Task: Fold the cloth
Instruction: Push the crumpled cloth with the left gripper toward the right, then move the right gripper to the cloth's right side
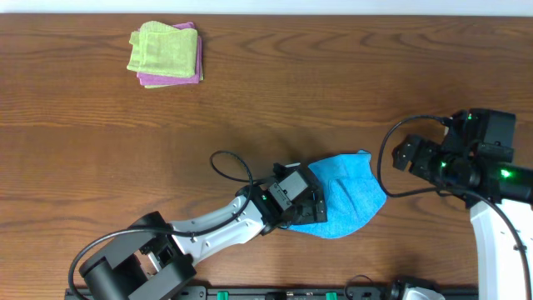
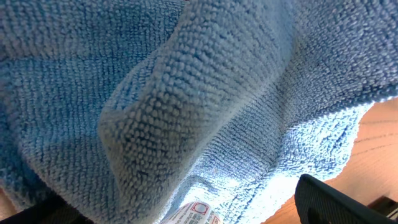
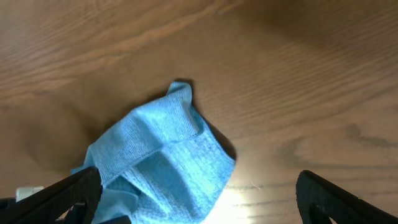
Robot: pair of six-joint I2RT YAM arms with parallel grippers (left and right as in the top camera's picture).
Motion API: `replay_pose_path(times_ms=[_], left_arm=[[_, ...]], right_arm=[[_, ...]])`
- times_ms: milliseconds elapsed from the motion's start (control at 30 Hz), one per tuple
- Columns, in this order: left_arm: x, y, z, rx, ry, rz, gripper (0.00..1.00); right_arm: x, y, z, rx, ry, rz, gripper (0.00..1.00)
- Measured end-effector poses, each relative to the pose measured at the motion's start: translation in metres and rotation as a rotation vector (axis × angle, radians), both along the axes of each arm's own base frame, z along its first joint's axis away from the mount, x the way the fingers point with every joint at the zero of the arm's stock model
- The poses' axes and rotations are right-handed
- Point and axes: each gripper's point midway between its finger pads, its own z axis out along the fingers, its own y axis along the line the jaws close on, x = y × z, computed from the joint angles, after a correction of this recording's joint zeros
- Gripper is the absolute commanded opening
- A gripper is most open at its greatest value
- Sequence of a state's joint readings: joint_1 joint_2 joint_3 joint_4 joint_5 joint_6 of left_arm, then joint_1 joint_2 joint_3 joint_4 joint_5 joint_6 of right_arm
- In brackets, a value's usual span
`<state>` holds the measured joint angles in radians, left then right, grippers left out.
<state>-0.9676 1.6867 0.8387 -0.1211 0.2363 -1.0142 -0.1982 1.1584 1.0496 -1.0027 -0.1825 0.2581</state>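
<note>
Overhead: the cloth, a rumpled sky-blue terry piece with a rounded outline, is lying on the wood-grain table, toward 5 o'clock from its centre. The left gripper is sitting at the cloth's 9 o'clock edge. The right gripper is hovering apart from the cloth, at its 2 o'clock. At the table's 10 o'clock a light green folded cloth is resting on a pink folded cloth.

Left wrist: looped blue pile is filling the frame, with a thick fold ridge running from 7 to 1 o'clock. A white label with red print is peeking out at 6 o'clock. A dark finger is showing at 5 o'clock (jaws spread wide, pinching nothing visible).

Right wrist: two dark fingers are standing wide apart at 7 and 5 o'clock, gripping nothing. The crumpled cloth is pointing a corner toward 12 on smooth wood.
</note>
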Motion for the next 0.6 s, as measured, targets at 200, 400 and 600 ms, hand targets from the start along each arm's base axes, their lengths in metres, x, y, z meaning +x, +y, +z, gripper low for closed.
replay_pose_path(times_ms=[200,400,600], left_arm=[[0.015,-0.007,0.007,-0.029,-0.063,0.07,0.96],[0.047,-0.012,0.022,-0.095,-0.157,0.167,0.96],[0.07,0.003,0.023,-0.079,-0.185,0.246,0.96]], right_arm=[[0.005,-0.004,0.002,-0.02,-0.023,-0.007,0.99],[0.003,-0.004,0.0,-0.021,-0.009,-0.01,0.99],[0.001,-0.005,-0.002,-0.024,0.006,-0.012,0.99]])
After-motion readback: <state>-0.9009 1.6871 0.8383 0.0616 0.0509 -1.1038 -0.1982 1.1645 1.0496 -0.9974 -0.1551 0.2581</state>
